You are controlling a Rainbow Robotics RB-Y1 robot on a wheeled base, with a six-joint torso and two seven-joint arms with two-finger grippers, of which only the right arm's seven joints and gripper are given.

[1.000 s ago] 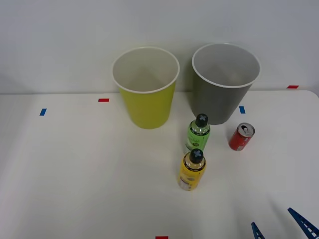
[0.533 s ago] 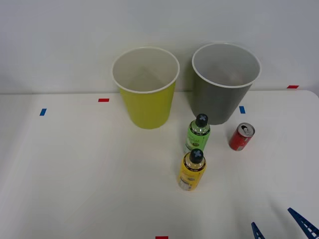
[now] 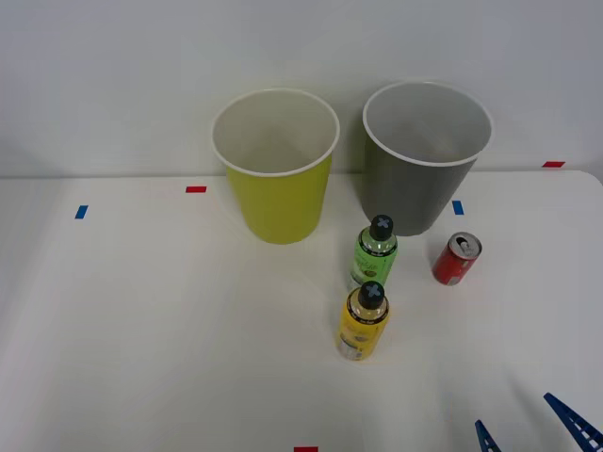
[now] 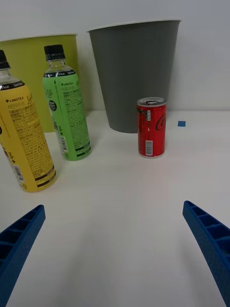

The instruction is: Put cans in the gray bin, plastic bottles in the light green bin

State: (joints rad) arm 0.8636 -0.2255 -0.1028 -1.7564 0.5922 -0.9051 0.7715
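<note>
1. Nothing has moved since a second ago: the right gripper (image 3: 530,426) stays low at the near right table (image 3: 141,330) edge, fingers (image 4: 211,240) spread wide, holding nothing.
2. Red can (image 3: 457,259) stands upright just beside the gray bin (image 3: 426,155).
3. Green-label bottle (image 3: 375,251) and yellow-label bottle (image 3: 363,322) stand between can and light green bin (image 3: 276,165).

The yellow-green bin (image 3: 275,168) has a white rim and pale inside, and the dark gray bin (image 3: 426,155) beside it has a pale rim. One black-capped bottle (image 3: 374,252) wears a green label and the other (image 3: 363,322) a yellow label, both printed with dark text, and the can (image 3: 456,260) is red with a silver top. The gripper's fingers (image 4: 211,240) are blue and ribbed, and small red and blue tape marks (image 3: 196,189) dot the white desk (image 3: 170,330).
</note>
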